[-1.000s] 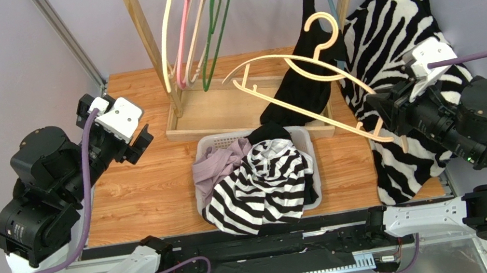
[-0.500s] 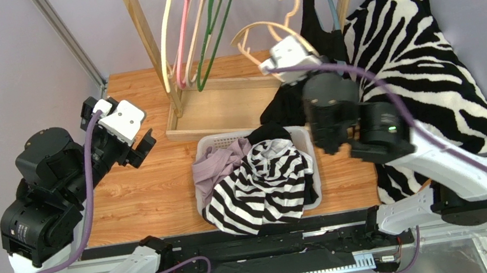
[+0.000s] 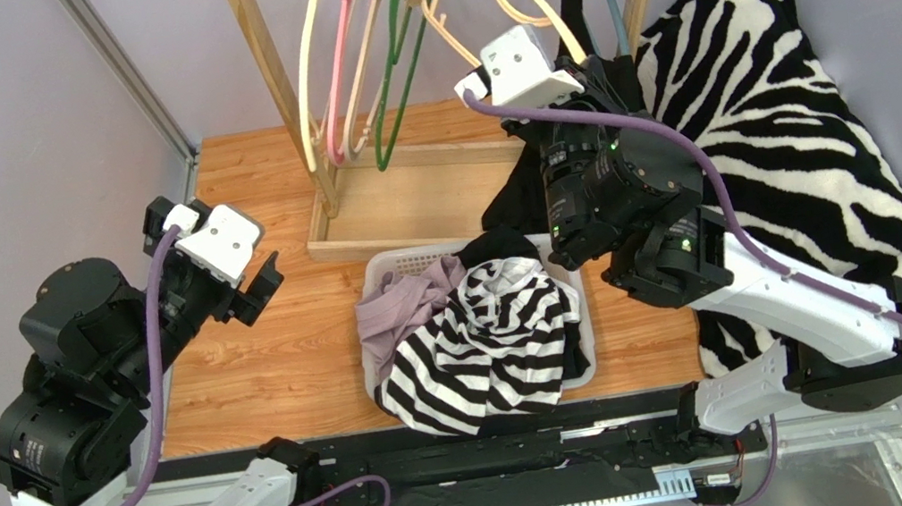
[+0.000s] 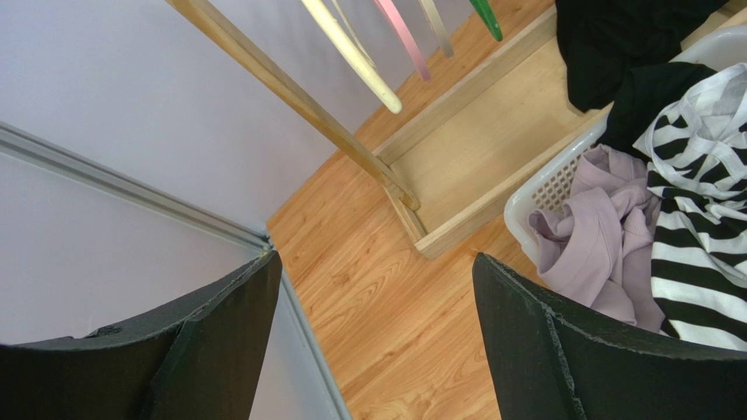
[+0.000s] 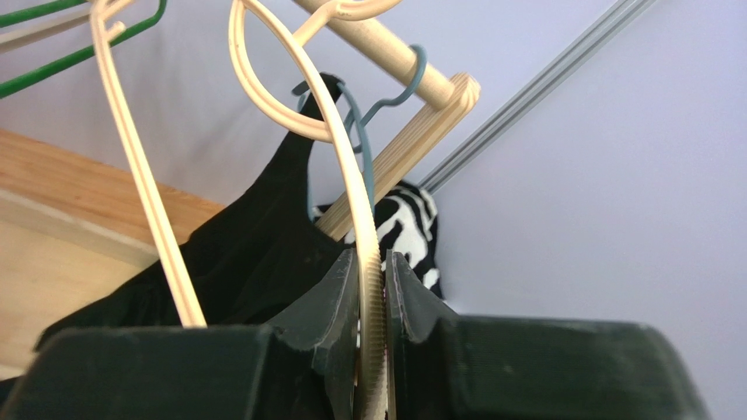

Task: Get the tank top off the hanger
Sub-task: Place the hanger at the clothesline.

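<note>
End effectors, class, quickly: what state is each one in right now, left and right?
Left end effector: open, holding nothing.
Right end effector: closed on the cream hanger.

The worktop (image 3: 281, 348) shows orange-brown wood grain with a slight sheen. The rack rail (image 5: 386, 48) is pale bare wood, matt. The cream hanger (image 5: 346, 166) is smooth plastic, finely ribbed along its edge between the matt black jaws of the right gripper (image 5: 371, 271). The tank top (image 5: 254, 254) is matt black cloth. The basket (image 4: 548, 188) is white perforated plastic, and the lilac garment (image 4: 596, 236) in it is soft, crumpled cloth. The zebra cloth (image 3: 783, 78) looks plush.
</note>
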You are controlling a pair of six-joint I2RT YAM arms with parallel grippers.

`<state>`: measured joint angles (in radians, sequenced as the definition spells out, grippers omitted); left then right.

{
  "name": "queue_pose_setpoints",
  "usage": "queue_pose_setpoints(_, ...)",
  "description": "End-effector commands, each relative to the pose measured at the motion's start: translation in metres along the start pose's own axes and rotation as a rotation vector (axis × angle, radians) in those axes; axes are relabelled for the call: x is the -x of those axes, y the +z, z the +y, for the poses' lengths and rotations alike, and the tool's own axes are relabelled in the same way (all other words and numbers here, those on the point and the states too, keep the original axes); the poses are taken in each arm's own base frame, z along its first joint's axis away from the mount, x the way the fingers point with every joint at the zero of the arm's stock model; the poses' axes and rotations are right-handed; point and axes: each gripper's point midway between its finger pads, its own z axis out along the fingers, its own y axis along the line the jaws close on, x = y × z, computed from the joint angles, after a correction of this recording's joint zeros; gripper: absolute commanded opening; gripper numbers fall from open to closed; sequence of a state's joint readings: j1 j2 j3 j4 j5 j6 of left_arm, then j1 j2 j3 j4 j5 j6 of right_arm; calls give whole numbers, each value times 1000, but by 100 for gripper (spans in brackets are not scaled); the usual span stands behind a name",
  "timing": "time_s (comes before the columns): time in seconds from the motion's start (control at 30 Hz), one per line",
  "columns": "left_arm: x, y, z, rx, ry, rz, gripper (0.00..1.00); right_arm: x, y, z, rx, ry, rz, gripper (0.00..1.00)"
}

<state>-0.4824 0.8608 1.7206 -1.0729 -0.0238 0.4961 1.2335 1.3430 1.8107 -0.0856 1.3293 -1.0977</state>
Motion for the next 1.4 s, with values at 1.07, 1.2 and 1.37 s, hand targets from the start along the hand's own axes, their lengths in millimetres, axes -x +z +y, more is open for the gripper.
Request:
queue_pose_setpoints(1.07, -6, 2, -18, -45, -61, -33, 90, -3, 66, 26, -251, -428, -63, 0)
queue_pose_setpoints(1.2, -9, 3, -20, -50, -67, -27, 90, 8, 76, 33, -250, -424, -74, 0)
queue_pose_setpoints(1.37, -10, 3, -22, -56, -66, -30, 90, 13, 90, 47, -234, -436, -78, 0)
